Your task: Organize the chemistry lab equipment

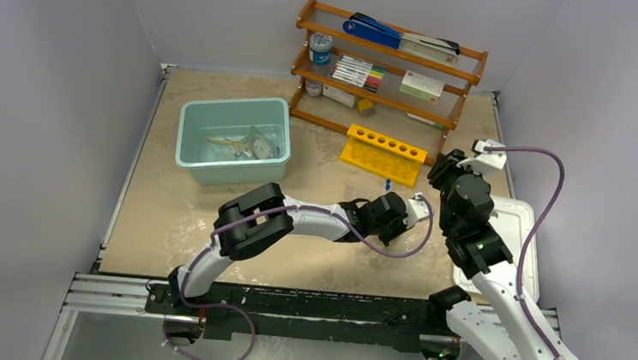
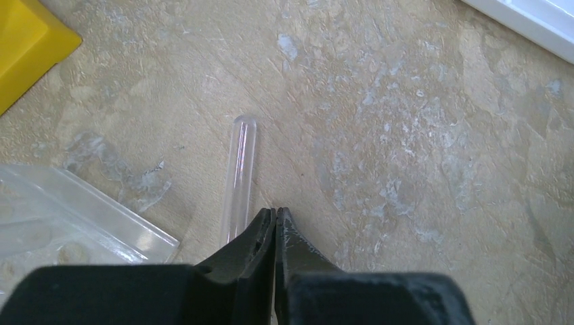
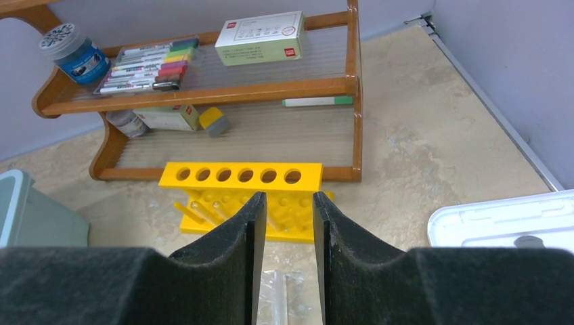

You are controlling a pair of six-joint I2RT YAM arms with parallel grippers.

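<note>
The yellow holed test-tube rack [image 1: 384,153] stands in front of the shelf and also shows in the right wrist view [image 3: 240,177]. My left gripper [image 2: 276,211] is shut and empty, low over the table. A clear test tube [image 2: 240,175] lies just left of its tips, with a square transparent dish [image 2: 74,220] further left. My right gripper [image 3: 284,200] is open and empty above the table, facing the rack, with a clear item [image 3: 277,298] below its jaws. A round glass flask [image 1: 263,148] and amber tube [image 1: 222,141] lie in the teal bin [image 1: 192,163].
A wooden shelf [image 1: 387,95] at the back holds coloured markers [image 1: 360,72], a blue stapler [image 1: 372,30] and boxes. The white lid [image 1: 519,239] lies at the right under my right arm. A small blue piece [image 1: 388,184] sits in front of the rack.
</note>
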